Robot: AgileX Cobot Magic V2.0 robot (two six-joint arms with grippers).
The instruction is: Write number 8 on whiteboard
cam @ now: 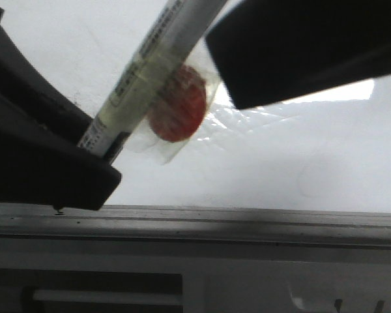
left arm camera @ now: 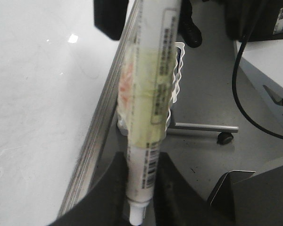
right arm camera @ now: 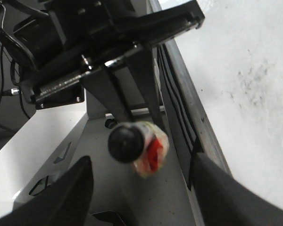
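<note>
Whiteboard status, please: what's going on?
Left gripper shut on marker. Right gripper open, not touching marker. Whiteboard: specks only, no writing in view.

Unreadable small print and a barcode on the marker [left arm camera: 148, 113]; nothing legible

A white marker [cam: 158, 65] slants across the whiteboard [cam: 300, 156], its lower end gripped in the black left gripper [cam: 101, 153] beside the board's grey metal edge rail [cam: 247, 225]. Clear yellowish tape wraps the marker's barrel and binds a round red disc [cam: 179, 107] against it. A second black gripper finger [cam: 306, 45] hangs above the disc, apart from the marker. The board is glossy white.
</note>
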